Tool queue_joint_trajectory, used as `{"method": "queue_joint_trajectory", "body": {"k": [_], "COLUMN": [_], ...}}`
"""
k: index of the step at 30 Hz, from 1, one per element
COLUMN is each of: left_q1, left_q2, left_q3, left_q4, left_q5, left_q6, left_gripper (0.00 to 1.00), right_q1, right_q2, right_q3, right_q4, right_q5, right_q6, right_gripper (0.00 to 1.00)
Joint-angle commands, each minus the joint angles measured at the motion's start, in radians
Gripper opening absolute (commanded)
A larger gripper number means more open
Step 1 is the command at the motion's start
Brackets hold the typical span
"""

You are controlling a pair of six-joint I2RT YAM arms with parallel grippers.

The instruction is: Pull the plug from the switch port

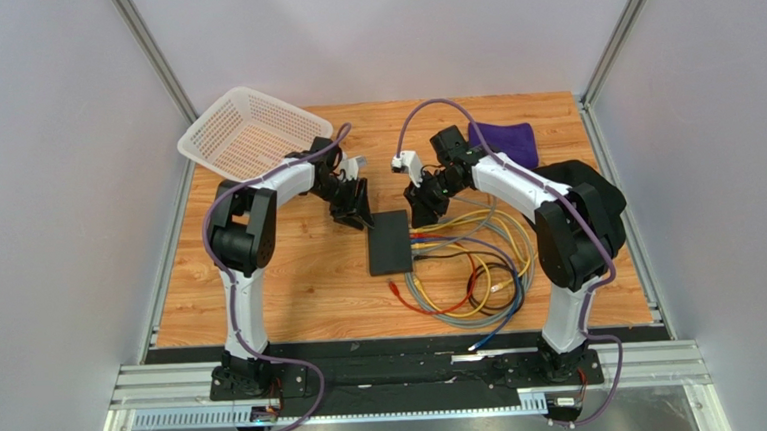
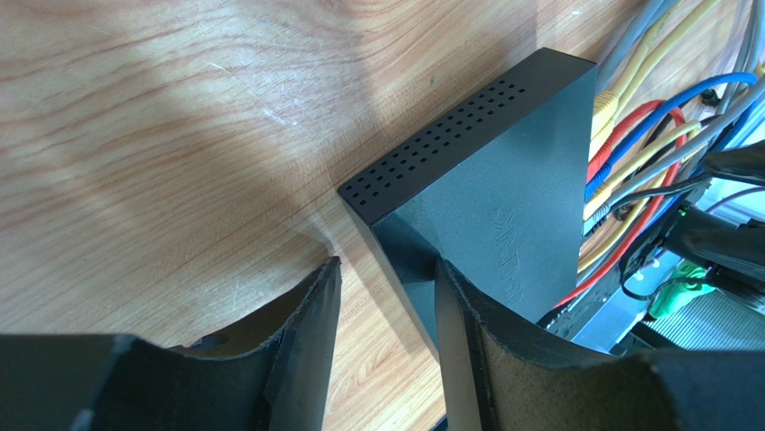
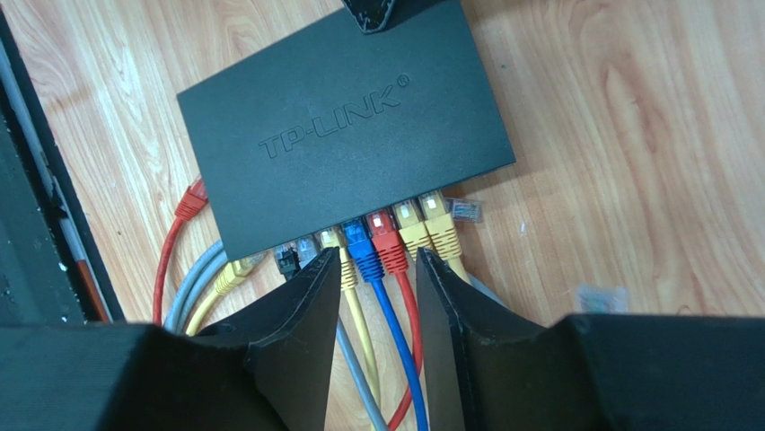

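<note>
The switch [image 1: 390, 243] lies flat near the middle of the table, a little toward the near edge, with its socket row facing the right edge. It looks like a light, rigid plastic box with a smooth matte top. A tug on any cable would probably drag it across the wood unless it is held down. The plugs [image 3: 386, 235] are small, hard and latched. Each likely needs gripping on its moulded boot just behind the socket, clip squeezed, and pulling straight out toward the right edge. Pulling on the soft cable [image 3: 395, 350] would only bend it. The loose cables [image 1: 471, 275] pile toward the near right corner and could snag.

The left gripper [image 2: 386, 310] is open, and its fingers [image 2: 305, 341] straddle the switch's corner on the side away from the sockets. One finger overlaps the lid, but I cannot tell whether it presses down. It holds nothing.

The right gripper [image 3: 377, 292] hovers over the socket row, parted about two plugs wide. The blue plug [image 3: 361, 251] and the red plug sit in the gap, and a yellow plug [image 3: 330, 239] lies just beside its left finger. The pads [image 3: 444, 301] are not yet closed on anything, and I cannot tell whether they touch the boots.
</note>
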Motion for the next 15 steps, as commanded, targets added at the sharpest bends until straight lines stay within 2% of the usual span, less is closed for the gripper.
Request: {"method": "queue_joint_trajectory", "body": {"k": [1, 8, 15], "left_q1": [-0.026, -0.055, -0.061], "left_q2": [0.036, 0.026, 0.033], "left_q3": [-0.008, -0.017, -0.004], "left_q4": [-0.052, -0.066, -0.08], "left_q5": [-0.123, -0.186, -0.194], "left_q6": [0.032, 0.029, 0.029], "left_gripper": [0.5, 0.47, 0.46], "right_q1": [-0.018, -0.068, -0.114], "right_q2": [0.09, 0.248, 0.438], "right_q3": [0.1, 0.263, 0.456], "right_q4": [-0.046, -0.11, -0.342], "right_q5": [0.001, -0.099, -0.301], "right_q6": [-0.002, 0.131, 0.159], "right_gripper": [0.4, 0.46, 0.46]}}
